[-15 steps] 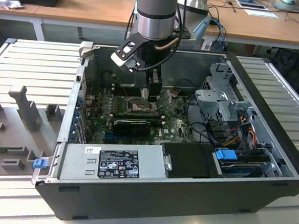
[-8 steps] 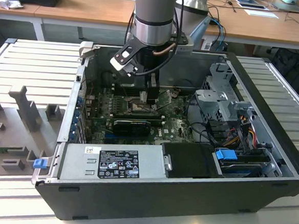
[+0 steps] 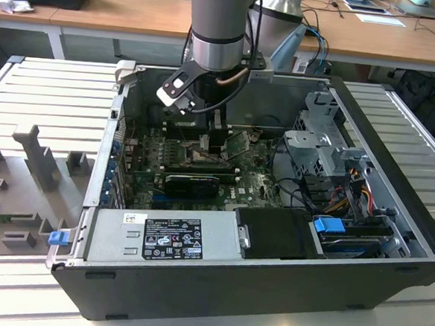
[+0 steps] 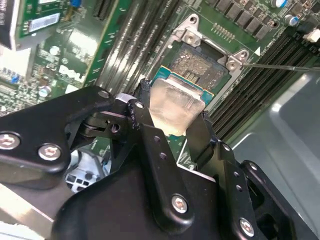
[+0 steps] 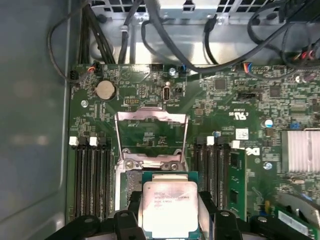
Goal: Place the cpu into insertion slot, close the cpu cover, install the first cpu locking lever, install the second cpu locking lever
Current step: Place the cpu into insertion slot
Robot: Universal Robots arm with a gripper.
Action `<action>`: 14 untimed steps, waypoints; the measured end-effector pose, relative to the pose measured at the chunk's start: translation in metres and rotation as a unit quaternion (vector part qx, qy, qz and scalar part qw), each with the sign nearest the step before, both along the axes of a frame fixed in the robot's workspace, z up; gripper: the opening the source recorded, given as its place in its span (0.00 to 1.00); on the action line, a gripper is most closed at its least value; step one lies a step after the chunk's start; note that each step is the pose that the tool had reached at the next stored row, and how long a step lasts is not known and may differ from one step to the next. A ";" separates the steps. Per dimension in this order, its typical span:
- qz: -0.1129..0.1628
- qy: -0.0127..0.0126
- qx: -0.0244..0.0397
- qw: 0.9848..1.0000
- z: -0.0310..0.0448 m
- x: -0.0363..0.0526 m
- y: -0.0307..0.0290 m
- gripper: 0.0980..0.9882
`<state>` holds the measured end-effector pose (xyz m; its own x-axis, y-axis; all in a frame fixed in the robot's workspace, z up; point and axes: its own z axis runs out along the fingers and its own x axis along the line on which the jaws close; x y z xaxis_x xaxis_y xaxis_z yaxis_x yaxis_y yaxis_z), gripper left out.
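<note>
1 cpu [image 5: 169, 207], pinched at two opposite edges by end effector [image 5: 169, 220], low over 1 insertion slot [image 4: 200, 65]; touching or just above, can't tell. 1 cpu cover [image 5: 150, 116] raised open at one slot edge. 1 open PC case [image 3: 268, 286] on desk [image 3: 51, 92], holding 1 green mobo [image 5: 235, 100].

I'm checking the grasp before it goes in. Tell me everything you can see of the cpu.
The cpu is a small flat square chip: a pale silvery metal top with faint print, on a green board that shows as a thin rim. The hand is shut on it, black fingers pressing two opposite edges. It hangs over the slot, whose contact field lies bare beyond it, with the cover swung up. Whether it touches the slot I cannot tell.
</note>
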<state>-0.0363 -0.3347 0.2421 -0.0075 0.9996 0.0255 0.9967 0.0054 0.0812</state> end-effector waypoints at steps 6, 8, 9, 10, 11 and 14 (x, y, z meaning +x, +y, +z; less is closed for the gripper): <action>0.000 0.000 0.000 1.000 -0.0117 -0.0064 0.0096 0.48; 0.000 0.000 0.000 1.000 -0.0147 -0.0093 0.0106 0.48; -0.002 0.000 0.000 1.000 -0.0169 -0.0098 0.0107 0.48; -0.006 0.000 0.000 1.000 -0.0193 -0.0101 0.0108 0.48; -0.007 0.000 0.000 1.000 -0.0209 -0.0102 0.0110 0.48; -0.008 0.000 0.000 1.000 -0.0260 -0.0102 0.0113 0.48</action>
<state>-0.0465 -0.3234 0.2161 0.0082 0.9996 0.0258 0.9966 -0.0102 0.0812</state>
